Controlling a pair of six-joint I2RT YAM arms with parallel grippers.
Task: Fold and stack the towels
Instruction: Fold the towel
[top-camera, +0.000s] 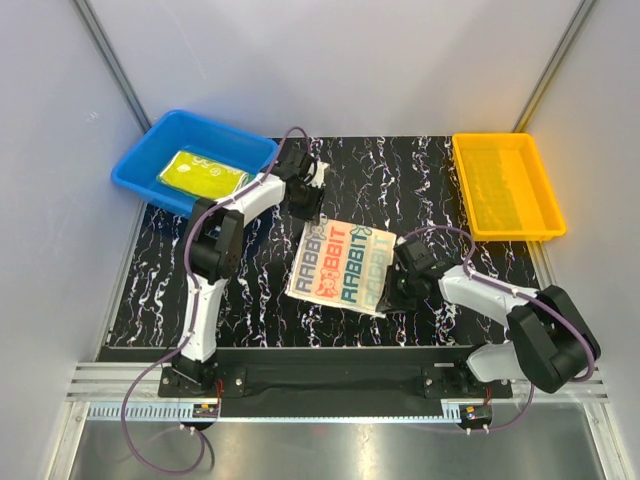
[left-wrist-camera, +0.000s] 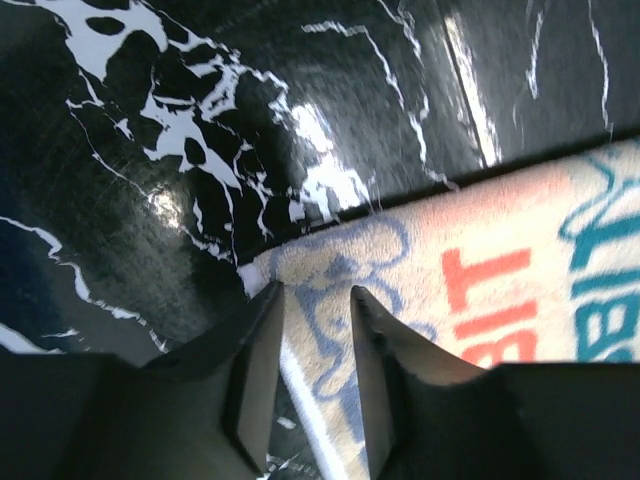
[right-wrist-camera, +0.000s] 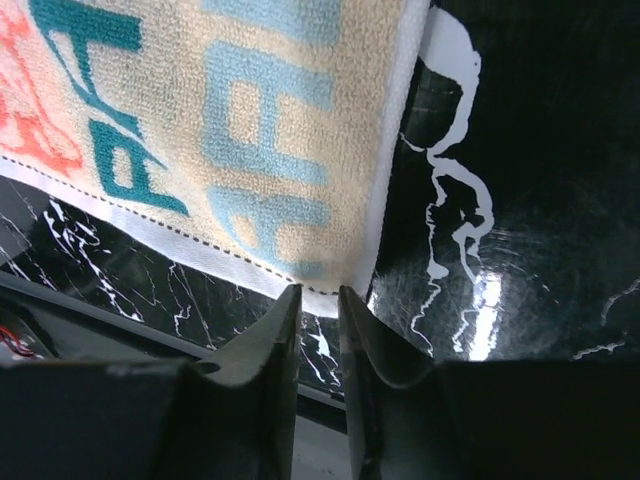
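Left gripper (left-wrist-camera: 315, 295), fingers apart, straddles one corner of the lettered towel (top-camera: 340, 265). Right gripper (right-wrist-camera: 318, 292), nearly closed, meets the opposite corner, its hold unclear. The towel lies flat, diagonally between them.

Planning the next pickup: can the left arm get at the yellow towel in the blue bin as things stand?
Probably yes. The yellow towel lies uncovered in the open-topped blue bin beside the left arm, and the left gripper is open.
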